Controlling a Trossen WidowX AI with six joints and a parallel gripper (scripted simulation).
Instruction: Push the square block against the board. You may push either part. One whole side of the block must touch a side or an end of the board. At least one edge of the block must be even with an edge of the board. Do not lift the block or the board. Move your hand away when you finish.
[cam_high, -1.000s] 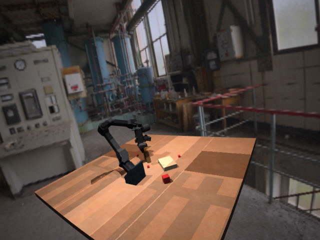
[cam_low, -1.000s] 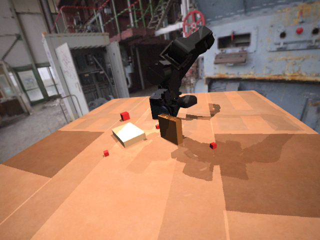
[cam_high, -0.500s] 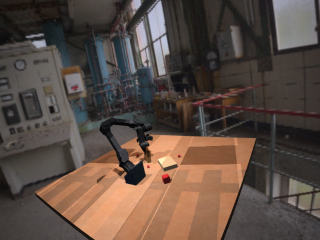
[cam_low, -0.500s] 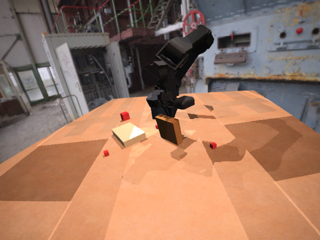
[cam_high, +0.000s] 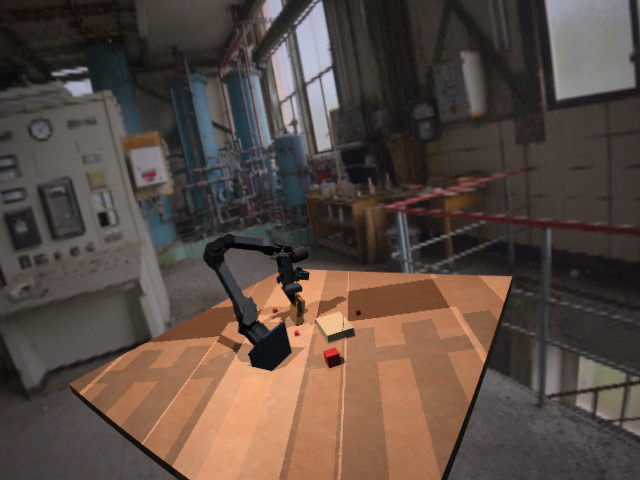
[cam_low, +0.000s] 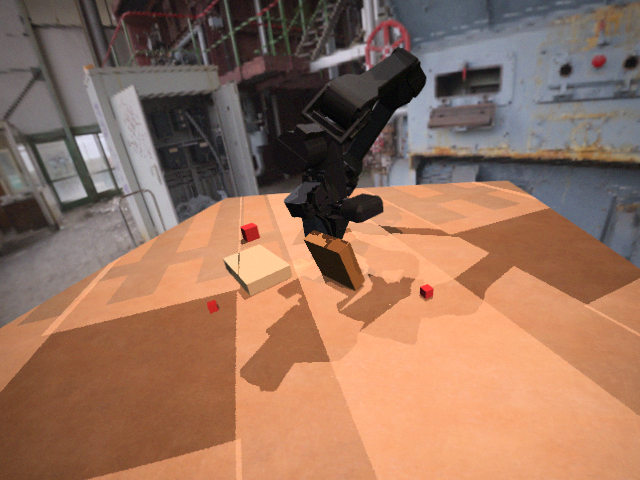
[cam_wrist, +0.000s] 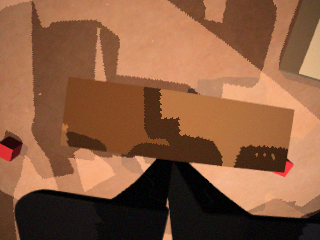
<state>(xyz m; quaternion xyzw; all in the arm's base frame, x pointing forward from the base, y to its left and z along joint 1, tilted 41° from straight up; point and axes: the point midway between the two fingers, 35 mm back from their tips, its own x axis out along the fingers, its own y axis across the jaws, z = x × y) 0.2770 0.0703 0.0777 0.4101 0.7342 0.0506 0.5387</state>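
The square block, a flat cream slab (cam_high: 334, 324) (cam_low: 257, 264) (cam_wrist: 314, 62), lies flat on the table. The board, a brown wooden slab (cam_high: 297, 311) (cam_low: 334, 260) (cam_wrist: 115, 110), stands on edge apart from the block, with a gap between them. It is tilted, its top leaning left in the exterior view. My gripper (cam_high: 294, 298) (cam_low: 325, 233) (cam_wrist: 169, 159) is shut and empty. Its fingertips are at the board's upper edge; whether they touch it is hard to tell, as the board hides part of them in the exterior view.
A larger red cube (cam_high: 331, 356) (cam_low: 250, 232) sits on the arm-base side of the block. Small red cubes lie around: one beyond the block (cam_high: 357, 312) (cam_low: 212, 306), one beyond the board (cam_high: 275, 310) (cam_low: 426, 291), and one near the arm base (cam_high: 296, 333).
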